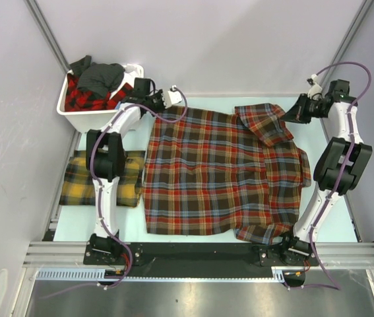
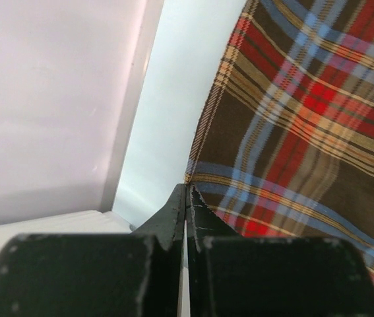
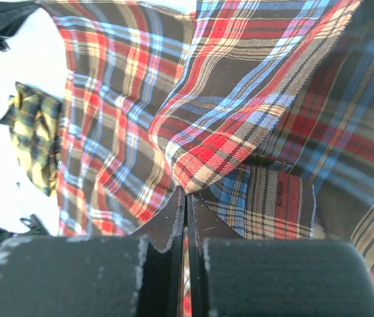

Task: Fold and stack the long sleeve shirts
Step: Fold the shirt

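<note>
Red-brown shirt (image 1: 219, 172) is lying spread on table (image 1: 130, 221); L gripper (image 2: 187, 191) is pinching its far corner, R gripper (image 3: 185, 195) is pinching collar-side fold.

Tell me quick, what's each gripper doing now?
Left gripper: jaws closed, pinching the red-brown plaid shirt at its corner.
Right gripper: jaws closed on a fold of the same shirt.

Three plaid shirts: one red-brown plaid shirt (image 1: 219, 175) spread across the tabletop (image 1: 337, 223); one yellow-and-green plaid shirt (image 1: 81, 179) folded at its left edge; one red-black plaid shirt (image 1: 81, 99), with one dark grey garment (image 1: 101, 76), in the one white bin (image 1: 74, 117) at the far-left corner; two claws, left claw (image 2: 187, 195) and right claw (image 3: 187, 198).
</note>
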